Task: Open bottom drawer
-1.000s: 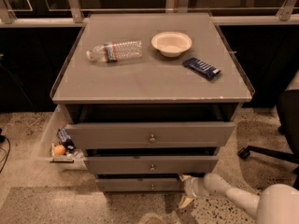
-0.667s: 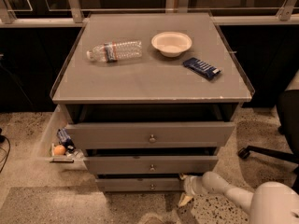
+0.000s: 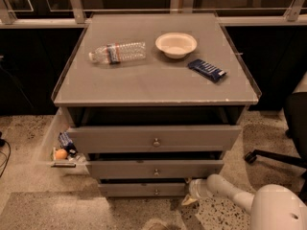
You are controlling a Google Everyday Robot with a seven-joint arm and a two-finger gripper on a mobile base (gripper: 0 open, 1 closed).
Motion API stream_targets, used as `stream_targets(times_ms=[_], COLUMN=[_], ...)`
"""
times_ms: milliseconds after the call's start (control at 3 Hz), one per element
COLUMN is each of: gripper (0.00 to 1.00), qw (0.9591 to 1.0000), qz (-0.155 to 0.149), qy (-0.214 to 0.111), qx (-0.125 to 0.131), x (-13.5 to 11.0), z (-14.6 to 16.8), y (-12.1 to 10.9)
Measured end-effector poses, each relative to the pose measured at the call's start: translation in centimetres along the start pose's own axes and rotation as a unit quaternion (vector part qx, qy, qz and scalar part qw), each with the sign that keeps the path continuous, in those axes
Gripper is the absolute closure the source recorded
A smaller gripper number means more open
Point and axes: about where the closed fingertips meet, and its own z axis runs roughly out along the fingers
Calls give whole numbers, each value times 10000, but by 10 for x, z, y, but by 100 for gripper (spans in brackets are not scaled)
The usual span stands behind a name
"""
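1. The worktop (image 3: 144,87) is a grey cabinet top with three grey drawers stacked below its front edge.
2. The bottom drawer (image 3: 139,189) is the lowest and shortest front, down at floor level beneath the middle of the front edge. It has a small round knob (image 3: 156,192) at its centre. Whether it stands out at all from the cabinet cannot be told.
3. The gripper (image 3: 190,196) is low beside the right end of the bottom drawer's front, close against it and to the right of the knob. The gripper is spread.
4. The white arm (image 3: 230,193) reaches in from the lower right, below the front right corner of the worktop.
5. Above the bottom drawer are the middle drawer (image 3: 156,169) and the top drawer (image 3: 153,137). A dark gap shows over the top one.
6. A clear water bottle (image 3: 117,52) lies on its side toward the back left corner.
7. A pale bowl (image 3: 176,44) stands near the back edge, right of centre.
8. A dark blue wrapped bar (image 3: 206,70) lies near the right edge, apart from the bowl.
9. Below the left edge, a side bin (image 3: 50,145) holds an orange ball (image 3: 61,154).
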Motion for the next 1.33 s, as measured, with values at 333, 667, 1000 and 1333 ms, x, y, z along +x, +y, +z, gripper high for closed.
stream_targets(times_ms=[333,667,1000,1333], gripper=[42,65,89,86], qw=[10000,10000,10000,10000], qz=[0,-1,-1,-1], qy=[-1,-1,-1,-1], qx=[-1,-1,-1,-1], x=[-2,-5,-6,-6], z=[-4,-8,-11,-11], y=[-2,-3,-5,-5])
